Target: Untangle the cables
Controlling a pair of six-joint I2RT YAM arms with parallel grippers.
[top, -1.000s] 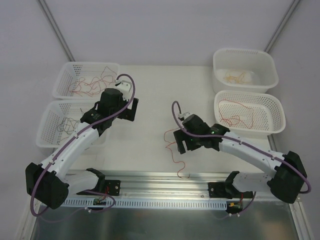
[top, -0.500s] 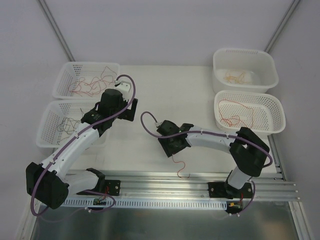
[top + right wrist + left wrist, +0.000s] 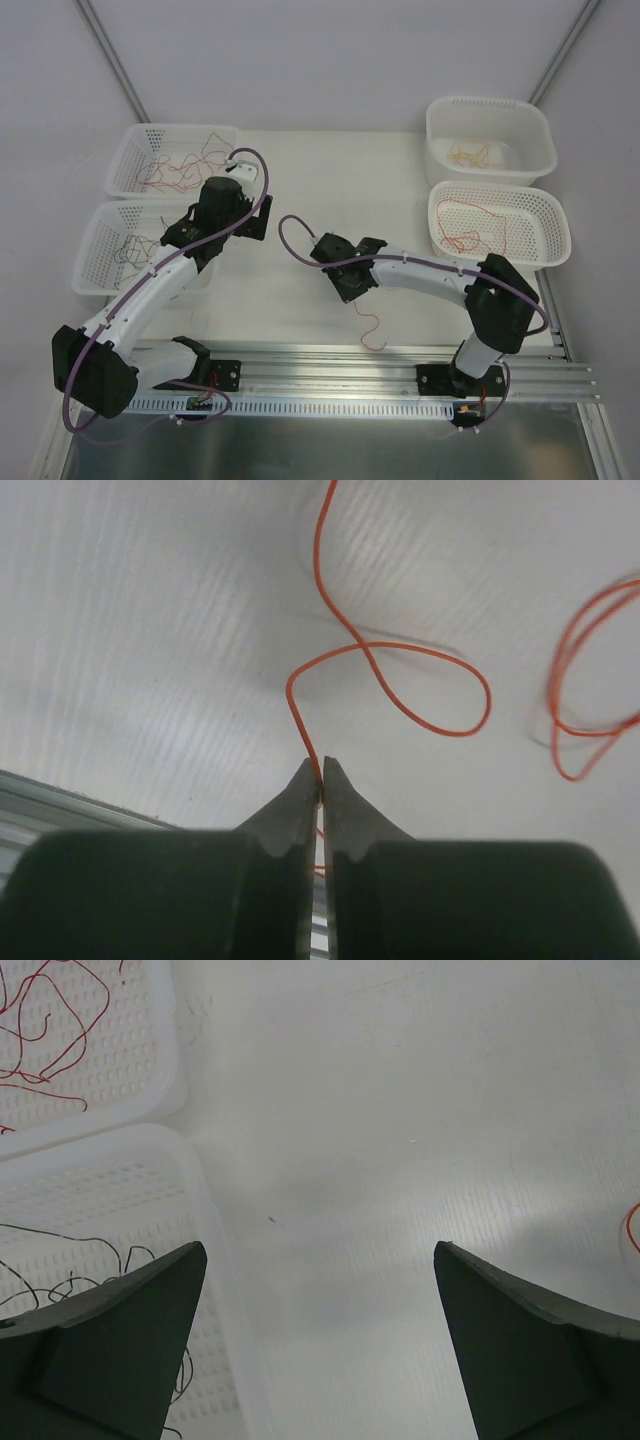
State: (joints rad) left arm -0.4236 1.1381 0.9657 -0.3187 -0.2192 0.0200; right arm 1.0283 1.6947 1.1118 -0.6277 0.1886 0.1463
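Observation:
On the table near the front rail lies a thin orange cable (image 3: pixel 372 330), curling toward the rail. My right gripper (image 3: pixel 350 282) is shut on it partway along. In the right wrist view the fingertips (image 3: pixel 320 775) pinch the orange cable (image 3: pixel 300 725), which loops away over the white surface. My left gripper (image 3: pixel 262 216) hangs open beside the left baskets, its jaws (image 3: pixel 318 1250) wide with nothing between them. Other cables lie sorted in baskets: red ones (image 3: pixel 60 1020) and black ones (image 3: pixel 100 1260) on the left.
Two perforated baskets stand on the left, the far one (image 3: pixel 185 128) and the near one (image 3: pixel 88 248). On the right, a white tub (image 3: pixel 487 100) holds pale yellow wires. A basket (image 3: pixel 495 188) in front of it holds red wires. A metal rail (image 3: pixel 330 365) runs along the front.
My right gripper has moved left and down to the table and closed on the orange cable partway along. The left arm has stayed put, still open.

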